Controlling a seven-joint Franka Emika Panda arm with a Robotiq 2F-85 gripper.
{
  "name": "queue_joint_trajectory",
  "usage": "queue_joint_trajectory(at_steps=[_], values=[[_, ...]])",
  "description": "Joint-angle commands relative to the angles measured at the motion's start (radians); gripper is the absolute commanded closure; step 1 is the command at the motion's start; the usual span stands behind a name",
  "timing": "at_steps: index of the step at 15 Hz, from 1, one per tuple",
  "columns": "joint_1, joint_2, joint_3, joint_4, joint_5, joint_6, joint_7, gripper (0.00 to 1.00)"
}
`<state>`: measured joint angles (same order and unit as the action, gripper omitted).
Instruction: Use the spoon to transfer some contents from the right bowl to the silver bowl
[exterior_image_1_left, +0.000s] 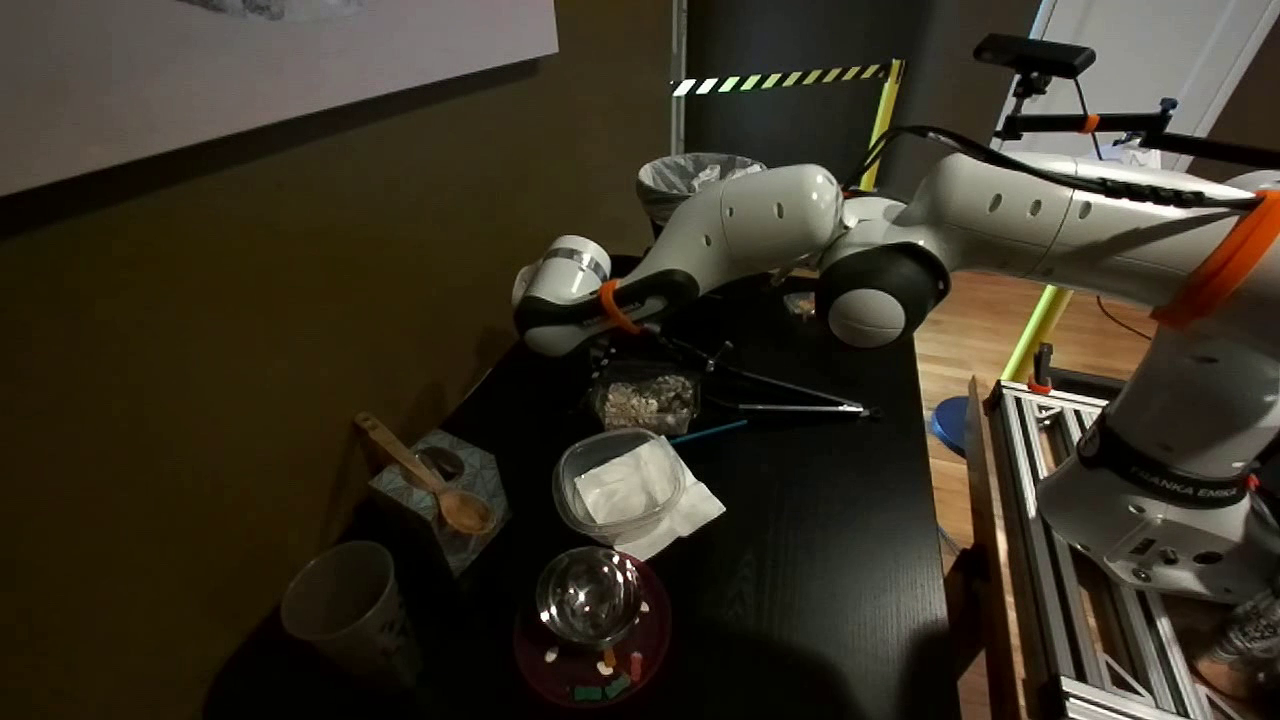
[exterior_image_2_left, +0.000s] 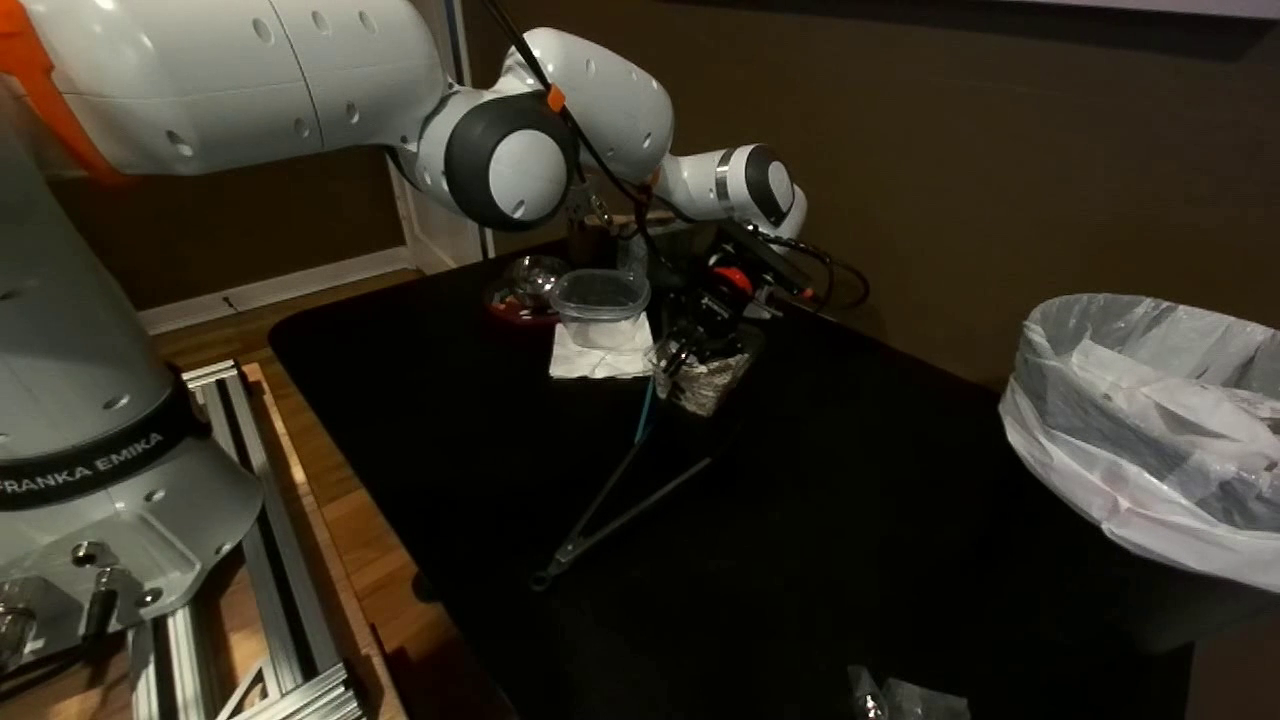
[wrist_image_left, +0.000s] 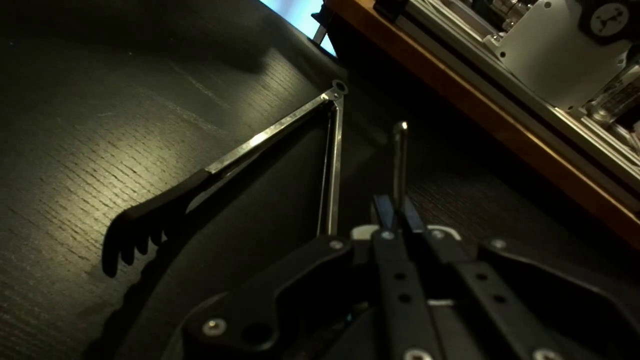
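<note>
In the wrist view my gripper (wrist_image_left: 398, 215) is shut on the spoon (wrist_image_left: 401, 162), of which only the slim metal handle shows, sticking up past the fingertips; its scooping end is hidden. The right bowl (exterior_image_1_left: 648, 402) is a clear container of pale, crumbly contents on the black table. In an exterior view the gripper hangs low over that bowl (exterior_image_2_left: 706, 385); whether the spoon touches the contents I cannot tell. The silver bowl (exterior_image_1_left: 590, 597), shiny and round, sits on a dark red plate (exterior_image_1_left: 535, 660), and in both exterior views it is away from the gripper.
Between the bowls stands a larger clear container (exterior_image_1_left: 620, 485) on white napkins (exterior_image_1_left: 700, 505). Metal tongs (exterior_image_2_left: 630, 520) lie spread near a blue stick (exterior_image_2_left: 646, 405). By the wall, a wooden spoon (exterior_image_1_left: 466, 510) rests on a tissue box (exterior_image_1_left: 440, 460), beside a cup (exterior_image_1_left: 345, 600). A lined bin (exterior_image_2_left: 1060, 480) stands beyond.
</note>
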<state>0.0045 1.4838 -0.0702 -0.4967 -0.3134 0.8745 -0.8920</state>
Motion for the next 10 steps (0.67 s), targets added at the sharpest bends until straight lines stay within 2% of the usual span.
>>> queue_joint_trajectory(at_steps=[1, 5, 6, 10], values=[[0.008, 0.0, 0.012, -0.013, 0.0, -0.035, -0.04, 0.99], [0.014, 0.0, 0.018, -0.009, 0.006, -0.067, -0.107, 0.99], [0.016, -0.025, 0.01, -0.068, 0.019, -0.035, -0.12, 0.99], [0.009, -0.043, 0.006, -0.108, 0.044, -0.037, -0.197, 0.99]])
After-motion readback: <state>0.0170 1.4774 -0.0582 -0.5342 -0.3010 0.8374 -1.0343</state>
